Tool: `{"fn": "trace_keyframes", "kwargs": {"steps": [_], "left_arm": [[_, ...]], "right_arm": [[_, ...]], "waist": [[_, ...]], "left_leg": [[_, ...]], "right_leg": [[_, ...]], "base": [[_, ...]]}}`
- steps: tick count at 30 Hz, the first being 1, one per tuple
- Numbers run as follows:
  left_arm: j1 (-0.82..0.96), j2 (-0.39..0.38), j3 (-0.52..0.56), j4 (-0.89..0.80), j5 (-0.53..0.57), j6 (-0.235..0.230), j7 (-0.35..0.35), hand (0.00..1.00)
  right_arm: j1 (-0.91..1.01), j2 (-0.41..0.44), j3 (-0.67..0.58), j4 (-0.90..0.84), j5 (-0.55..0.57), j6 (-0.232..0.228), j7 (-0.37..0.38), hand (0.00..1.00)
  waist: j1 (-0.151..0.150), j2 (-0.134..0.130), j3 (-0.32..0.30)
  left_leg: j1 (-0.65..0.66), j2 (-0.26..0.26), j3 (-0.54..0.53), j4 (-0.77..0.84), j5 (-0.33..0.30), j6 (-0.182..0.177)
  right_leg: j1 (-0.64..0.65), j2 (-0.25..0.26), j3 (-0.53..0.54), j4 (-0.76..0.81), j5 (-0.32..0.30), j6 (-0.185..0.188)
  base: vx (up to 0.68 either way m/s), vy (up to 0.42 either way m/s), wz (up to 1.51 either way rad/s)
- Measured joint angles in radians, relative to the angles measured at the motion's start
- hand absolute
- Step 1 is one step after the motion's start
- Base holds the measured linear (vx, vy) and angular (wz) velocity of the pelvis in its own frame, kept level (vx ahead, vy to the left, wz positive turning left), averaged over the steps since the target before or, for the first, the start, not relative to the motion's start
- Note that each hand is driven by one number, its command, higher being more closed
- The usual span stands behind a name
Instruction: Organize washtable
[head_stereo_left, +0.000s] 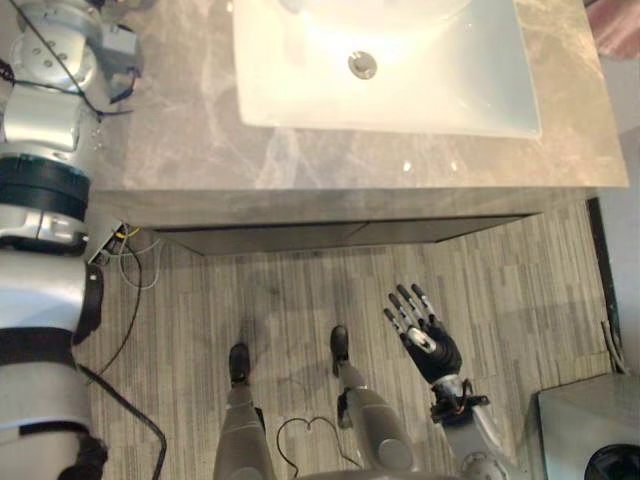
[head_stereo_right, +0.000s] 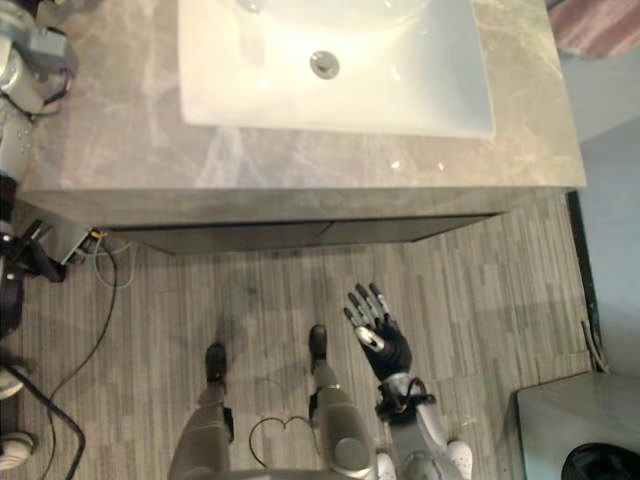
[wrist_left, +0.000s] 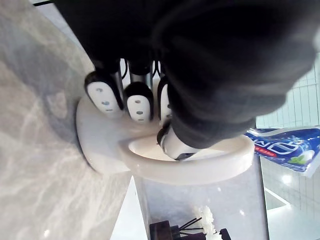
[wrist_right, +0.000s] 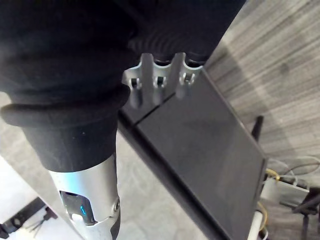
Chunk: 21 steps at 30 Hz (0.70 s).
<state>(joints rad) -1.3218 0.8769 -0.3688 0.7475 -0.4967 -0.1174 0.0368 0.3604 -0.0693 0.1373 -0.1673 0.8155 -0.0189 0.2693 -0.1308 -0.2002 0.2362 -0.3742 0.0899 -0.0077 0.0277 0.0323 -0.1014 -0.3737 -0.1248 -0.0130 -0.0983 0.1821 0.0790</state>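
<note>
Over the grey marble countertop (head_stereo_left: 180, 130) with its white rectangular basin (head_stereo_left: 450, 90), the left hand (wrist_left: 137, 102) pinches the white ceramic cup (wrist_left: 210, 170) mid-frame, thumb through the handle, a shallow hold that may slip when lifted; the right hand (head_stereo_left: 425, 335) hangs spread, empty, lower right.

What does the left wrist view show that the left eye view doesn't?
Left wrist view: the left hand curled on a white cup, fingers outside and thumb in the handle; beyond it a blue tube and a dark reed diffuser.
Left eye view: the white sink with its drain, the dark cabinet front under the counter, and the right hand hanging open above the wood floor.
Both: the grey marble countertop.
</note>
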Motion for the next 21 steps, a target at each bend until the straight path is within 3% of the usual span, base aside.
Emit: {"fn": "trace_keyframes", "kwargs": {"steps": [7, 14, 16, 19, 21], "left_arm": [[0.023, -0.013, 0.014, -0.013, 0.003, 0.001, 0.0, 1.0], [0.308, -0.014, 0.142, -0.318, 0.037, 0.002, -0.004, 1.0], [0.407, -0.02, 0.202, -0.382, 0.036, 0.002, -0.014, 1.0], [0.6, -0.067, 0.326, -0.496, 0.023, 0.0, -0.016, 1.0], [0.819, -0.127, 0.473, -0.626, -0.007, -0.004, -0.018, 1.0]], "right_arm": [[0.0, 0.0, 0.0, 0.007, 0.0, 0.007, 0.0, 0.0], [-0.013, 0.001, -0.001, 0.035, -0.001, 0.015, 0.0, 0.0], [-0.021, 0.001, -0.007, 0.044, -0.001, 0.025, 0.0, 0.0], [-0.022, -0.001, -0.028, 0.051, -0.002, 0.027, -0.002, 0.0], [-0.034, 0.0, -0.076, 0.07, -0.006, 0.03, -0.004, 0.0]], "waist": [[0.001, 0.002, 0.002], [0.038, 0.012, 0.002], [0.048, 0.031, -0.003], [0.088, 0.078, -0.027], [0.099, 0.119, -0.056]], "left_leg": [[0.011, 0.0, -0.013, 0.007, 0.0, 0.0], [0.067, -0.007, -0.049, 0.006, 0.002, -0.002], [0.086, -0.008, -0.065, 0.004, 0.002, -0.003], [0.121, -0.013, -0.074, -0.016, 0.006, -0.004], [0.171, -0.019, -0.085, -0.036, 0.009, 0.0]], "right_leg": [[0.023, 0.0, -0.014, 0.0, 0.0, 0.0], [0.101, -0.008, -0.048, 0.0, -0.025, 0.023], [0.128, -0.008, -0.067, 0.0, -0.033, 0.021], [0.161, -0.014, -0.078, 0.0, -0.045, 0.029], [0.211, -0.02, -0.103, 0.0, -0.058, 0.029]], "base": [[-0.01, -0.015, 0.04], [-0.02, -0.012, 0.16], [0.0, -0.015, 0.22], [0.01, 0.001, 0.13], [0.05, -0.002, 0.2]]}}
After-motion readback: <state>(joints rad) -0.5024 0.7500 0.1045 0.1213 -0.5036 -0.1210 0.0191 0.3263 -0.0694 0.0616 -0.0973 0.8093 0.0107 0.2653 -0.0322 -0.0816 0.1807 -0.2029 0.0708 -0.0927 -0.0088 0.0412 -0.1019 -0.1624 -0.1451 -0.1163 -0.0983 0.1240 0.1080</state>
